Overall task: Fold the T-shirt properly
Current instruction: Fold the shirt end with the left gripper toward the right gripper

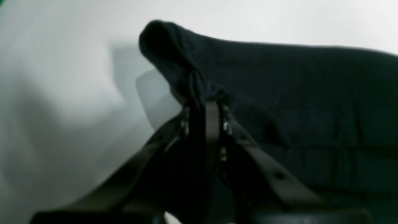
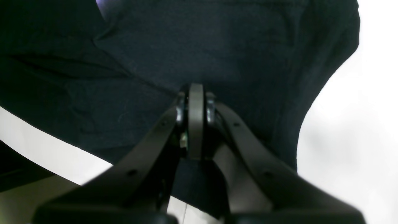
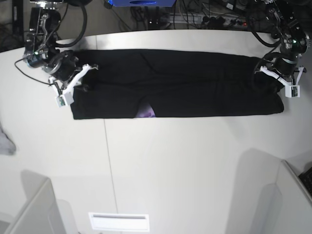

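The black T-shirt [image 3: 185,83] lies as a long, flat band across the far part of the white table [image 3: 170,161], plain side up. A small purple bit of its print [image 3: 146,113] peeks out at the front edge. My left gripper [image 3: 263,73] is at the band's right end. In the left wrist view it [image 1: 206,102] is shut on a bunched, lifted fold of the T-shirt [image 1: 295,93]. My right gripper [image 3: 87,73] is at the band's left end. In the right wrist view it [image 2: 196,90] is shut on the T-shirt [image 2: 202,40].
A small grey cloth scrap [image 3: 5,141] lies at the table's left edge. Cables and a blue box [image 3: 141,2] sit behind the table. White panels [image 3: 34,209] stand at the front left and front right corners. A seam [image 3: 108,156] runs down the table.
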